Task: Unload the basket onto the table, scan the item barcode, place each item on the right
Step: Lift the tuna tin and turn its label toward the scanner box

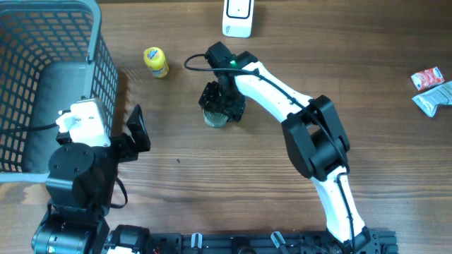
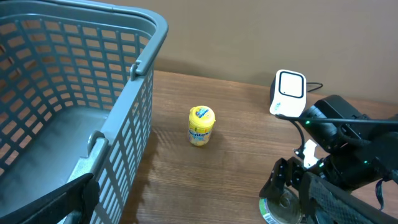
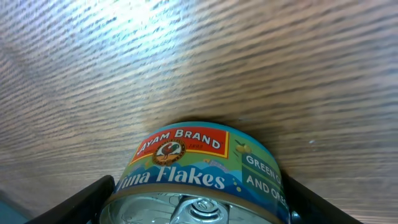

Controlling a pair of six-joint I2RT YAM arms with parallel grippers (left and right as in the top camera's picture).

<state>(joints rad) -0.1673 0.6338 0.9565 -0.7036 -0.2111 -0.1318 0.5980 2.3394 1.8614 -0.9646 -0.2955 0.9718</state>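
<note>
A tuna flakes can (image 3: 186,165) with a green and blue label stands upright on the wooden table (image 1: 212,183). My right gripper (image 3: 196,202) is shut on it, one black finger against each side. From overhead the right gripper (image 1: 222,101) covers most of the can (image 1: 212,119). A white barcode scanner (image 1: 238,17) stands at the table's far edge, behind the can. My left gripper (image 1: 135,130) hangs open and holds nothing, beside the basket and well left of the can. The left wrist view shows the can (image 2: 281,206) at the lower right, under the right gripper (image 2: 298,180).
A grey plastic basket (image 1: 99,63) fills the left side. A small yellow bottle (image 1: 156,61) stands between the basket and the scanner. Two snack packets (image 1: 431,88) lie at the far right edge. My right arm's black cable (image 1: 194,62) runs near the right wrist.
</note>
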